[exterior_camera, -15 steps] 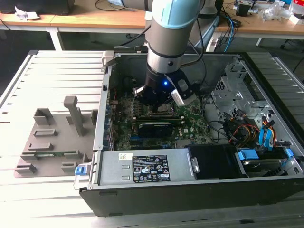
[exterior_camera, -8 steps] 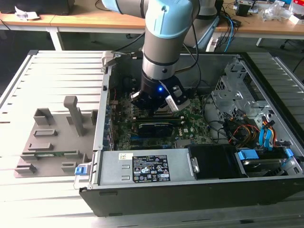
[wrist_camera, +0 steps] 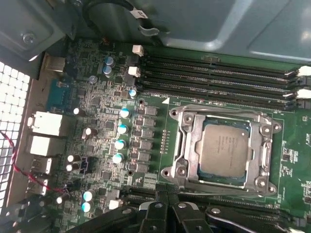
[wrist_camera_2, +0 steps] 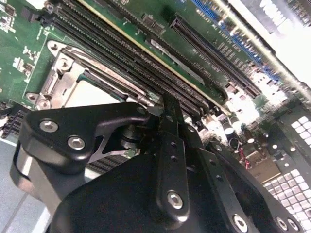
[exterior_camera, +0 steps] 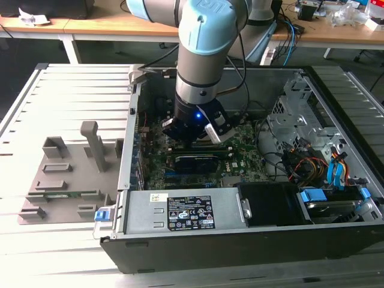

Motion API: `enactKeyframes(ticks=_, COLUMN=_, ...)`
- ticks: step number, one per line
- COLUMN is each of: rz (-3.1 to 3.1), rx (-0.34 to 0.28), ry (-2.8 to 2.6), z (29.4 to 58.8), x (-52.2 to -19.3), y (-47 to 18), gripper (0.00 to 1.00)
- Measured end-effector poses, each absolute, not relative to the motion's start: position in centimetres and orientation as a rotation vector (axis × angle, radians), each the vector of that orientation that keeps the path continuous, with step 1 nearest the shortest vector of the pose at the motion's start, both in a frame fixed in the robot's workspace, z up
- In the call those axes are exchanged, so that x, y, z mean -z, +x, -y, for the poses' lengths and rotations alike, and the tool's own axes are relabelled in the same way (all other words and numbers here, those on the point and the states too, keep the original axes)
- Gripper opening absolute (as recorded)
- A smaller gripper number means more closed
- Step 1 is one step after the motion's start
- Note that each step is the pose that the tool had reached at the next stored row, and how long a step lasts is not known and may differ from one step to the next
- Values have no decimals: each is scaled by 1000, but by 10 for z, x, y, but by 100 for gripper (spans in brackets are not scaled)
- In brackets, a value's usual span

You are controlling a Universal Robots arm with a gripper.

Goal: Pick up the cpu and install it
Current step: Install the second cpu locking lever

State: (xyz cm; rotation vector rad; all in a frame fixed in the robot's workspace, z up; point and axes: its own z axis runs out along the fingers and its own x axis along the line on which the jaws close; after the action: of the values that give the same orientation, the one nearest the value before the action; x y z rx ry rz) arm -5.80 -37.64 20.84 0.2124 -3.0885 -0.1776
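Presently: cpu [wrist_camera: 223,151] seated in motherboard socket [wrist_camera: 187,145]; light, stiff, fragile, best held by edges; end effector [wrist_camera: 167,213] state closed and empty.

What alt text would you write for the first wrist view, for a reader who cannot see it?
The cpu, a flat square chip with a silvery top, sits inside the metal-framed socket on a green motherboard. Long black memory slots run beside the socket, and black parts of the gripper show at the picture's edge.
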Motion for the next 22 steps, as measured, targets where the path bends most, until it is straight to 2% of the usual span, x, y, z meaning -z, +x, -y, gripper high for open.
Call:
enactKeyframes(ticks=12, rz=3090, rx=193, ry=224, z=367, x=-202, y=-60, gripper=11)
enactKeyframes(ticks=15, rz=3092, rx=163, ry=224, z=367, x=-216, y=-55, gripper=11)
enactKeyframes(ticks=22, rz=3088, rx=129, ry=223, z=362, x=-216, y=-19, gripper=11)
